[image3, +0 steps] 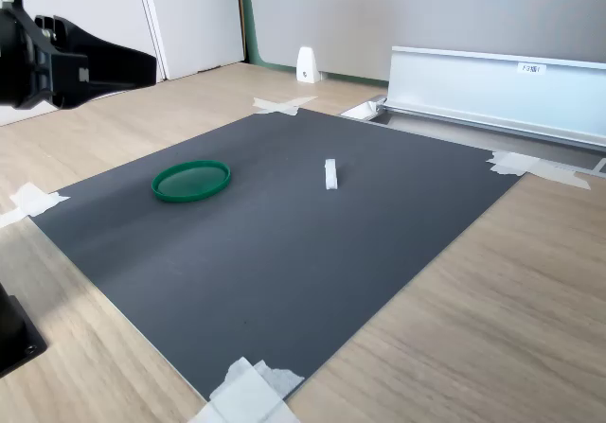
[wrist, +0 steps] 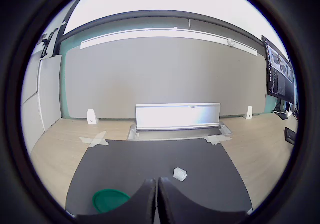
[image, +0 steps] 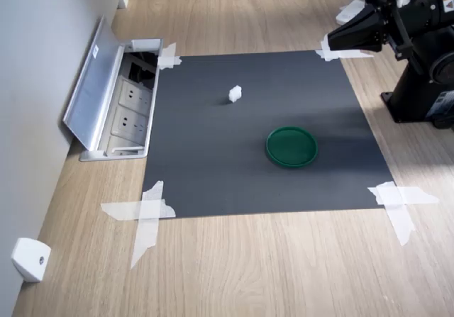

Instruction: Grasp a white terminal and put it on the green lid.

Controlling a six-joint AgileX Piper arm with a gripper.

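One white terminal and one green lid lie well apart on the dark mat, both clear of its taped edges. My gripper hangs pinched together, empty, above the mat's edge.

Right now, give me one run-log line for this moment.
hand: shut, empty, raised off mat | white terminal: on mat, ungrasped | green lid: empty, apart from terminal | stage: pre-approach
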